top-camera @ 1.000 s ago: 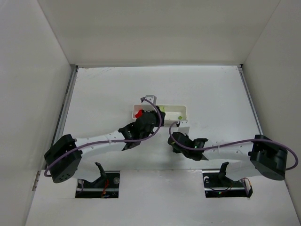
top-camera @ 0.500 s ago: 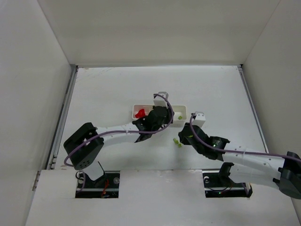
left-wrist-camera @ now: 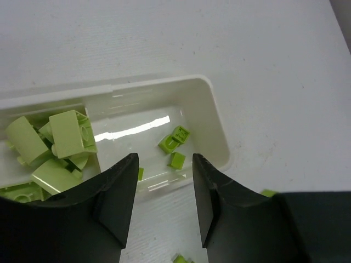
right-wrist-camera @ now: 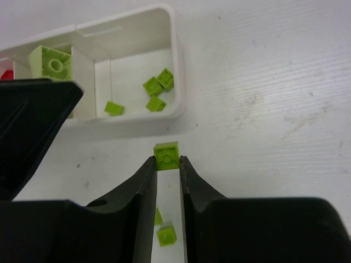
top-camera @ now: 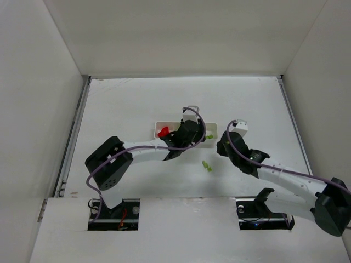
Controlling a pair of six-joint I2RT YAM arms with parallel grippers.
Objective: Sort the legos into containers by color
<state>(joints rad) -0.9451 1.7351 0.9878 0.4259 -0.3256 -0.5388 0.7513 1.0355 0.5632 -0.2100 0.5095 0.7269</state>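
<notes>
Step in hand: right pincer [right-wrist-camera: 167,165] nipped shut on a bright green brick [right-wrist-camera: 166,154], just short of the tray [right-wrist-camera: 176,66]. A delivery, by my read.
Next move: push forward over the low wall to the end compartment [right-wrist-camera: 131,67], where matching greens lie, then release.
Left pincer [left-wrist-camera: 164,167]: jaws partly open, holding nothing, hanging above the tray.
Leftovers: loose green bricks [top-camera: 207,165] on the worktop [top-camera: 120,109], near the tray.
Surroundings: white worktop, plain white walls [top-camera: 181,38] around.

glossy white plastic tray [left-wrist-camera: 218,126], matt finely ribbed table [left-wrist-camera: 274,55]
</notes>
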